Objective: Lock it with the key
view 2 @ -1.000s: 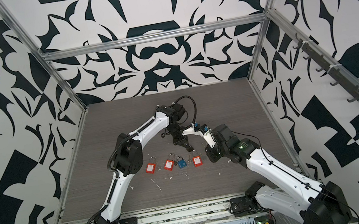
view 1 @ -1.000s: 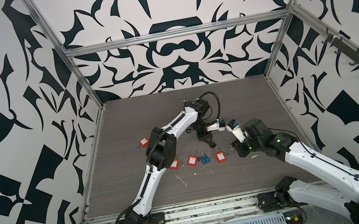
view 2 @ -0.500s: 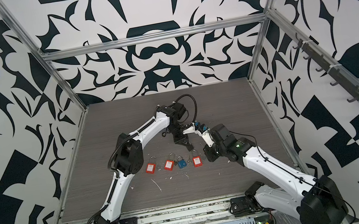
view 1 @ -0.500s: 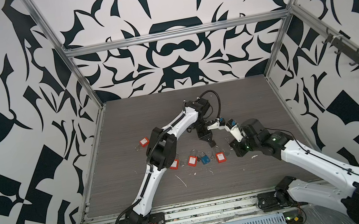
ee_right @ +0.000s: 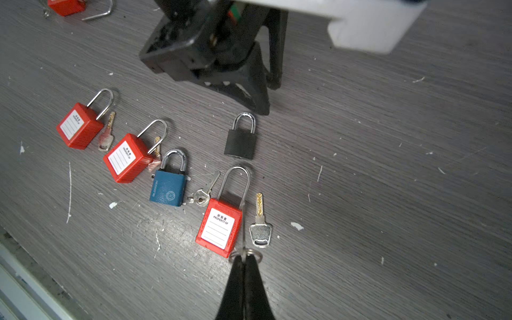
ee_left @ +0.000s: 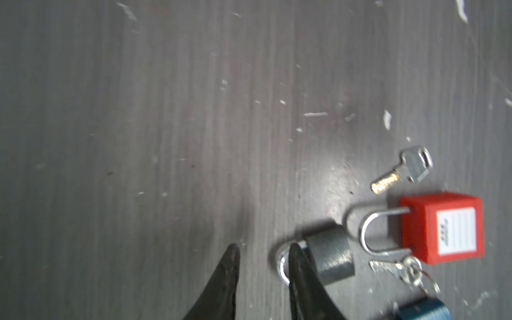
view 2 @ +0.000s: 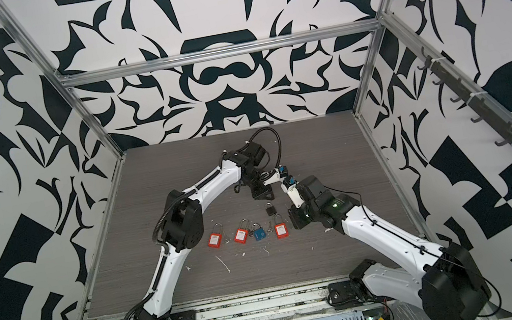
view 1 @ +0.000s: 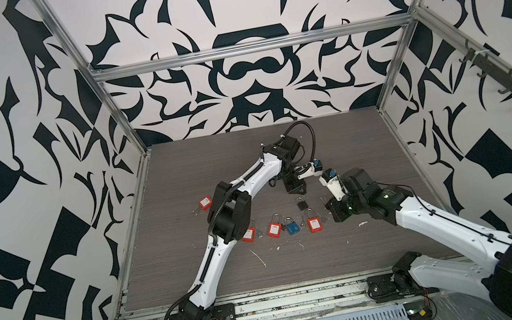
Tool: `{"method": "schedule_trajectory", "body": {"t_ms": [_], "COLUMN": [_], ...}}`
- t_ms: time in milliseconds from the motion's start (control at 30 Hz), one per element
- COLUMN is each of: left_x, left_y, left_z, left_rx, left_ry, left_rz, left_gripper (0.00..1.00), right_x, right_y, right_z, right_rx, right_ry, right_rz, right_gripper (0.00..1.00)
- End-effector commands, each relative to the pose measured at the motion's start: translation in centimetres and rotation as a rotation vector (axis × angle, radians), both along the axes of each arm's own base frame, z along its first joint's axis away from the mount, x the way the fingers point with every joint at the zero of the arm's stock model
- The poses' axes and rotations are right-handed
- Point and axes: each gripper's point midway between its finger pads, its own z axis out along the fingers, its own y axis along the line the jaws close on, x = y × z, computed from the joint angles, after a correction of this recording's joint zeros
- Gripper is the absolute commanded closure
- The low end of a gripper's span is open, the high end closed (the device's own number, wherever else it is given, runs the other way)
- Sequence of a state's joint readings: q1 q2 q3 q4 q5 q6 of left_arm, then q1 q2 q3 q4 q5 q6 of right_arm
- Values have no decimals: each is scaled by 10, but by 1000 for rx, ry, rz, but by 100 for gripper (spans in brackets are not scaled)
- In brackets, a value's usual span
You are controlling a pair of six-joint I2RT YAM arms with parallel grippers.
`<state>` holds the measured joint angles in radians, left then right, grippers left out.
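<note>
**Pinching the key while the black padlock lay flat**

The right gripper (ee_right: 243,259) was clamped on the key (ee_right: 243,249) at its ring, near a red padlock (ee_right: 219,224). The black padlock (ee_right: 240,144) lay flat on the table (ee_right: 388,166), just beyond that red one. The left gripper (ee_left: 264,249) stood with its jaws apart and nothing between them. One finger (ee_left: 299,277) overlapped the black padlock's shackle; whether it touched could not be told.
</note>
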<state>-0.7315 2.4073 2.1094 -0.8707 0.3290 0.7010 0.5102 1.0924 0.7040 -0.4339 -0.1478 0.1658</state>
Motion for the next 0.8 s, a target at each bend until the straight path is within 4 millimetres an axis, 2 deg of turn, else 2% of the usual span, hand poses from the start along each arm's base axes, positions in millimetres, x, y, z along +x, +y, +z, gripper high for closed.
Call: {"method": "schedule_trajectory", "body": {"t_ms": [0, 67, 133, 200, 267, 533, 767], "left_x": [34, 31, 18, 8, -6, -60, -93], "left_y": [10, 20, 34, 47, 63, 121, 149], "left_z": [64, 85, 98, 110, 114, 116, 113], "left_rx": [-162, -223, -252, -287, -299, -328, -332], "left_ry": [-79, -98, -139, -182, -197, -195, -177], "left_rz": [168, 211, 229, 256, 283, 409, 459], "left_gripper": [67, 66, 66, 58, 54, 49, 47], "right_x": [17, 23, 30, 37, 44, 68, 75], "right_y": [4, 6, 9, 13, 16, 26, 22], "right_z": [12, 6, 0, -6, -11, -41, -67], "right_rx": [15, 4, -8, -25, -35, -114, -188], "right_ry": [10, 45, 78, 101, 119, 211, 277], "right_rz": [-66, -84, -102, -105, -112, -119, -162], "right_gripper": [100, 100, 100, 100, 100, 100, 100]}}
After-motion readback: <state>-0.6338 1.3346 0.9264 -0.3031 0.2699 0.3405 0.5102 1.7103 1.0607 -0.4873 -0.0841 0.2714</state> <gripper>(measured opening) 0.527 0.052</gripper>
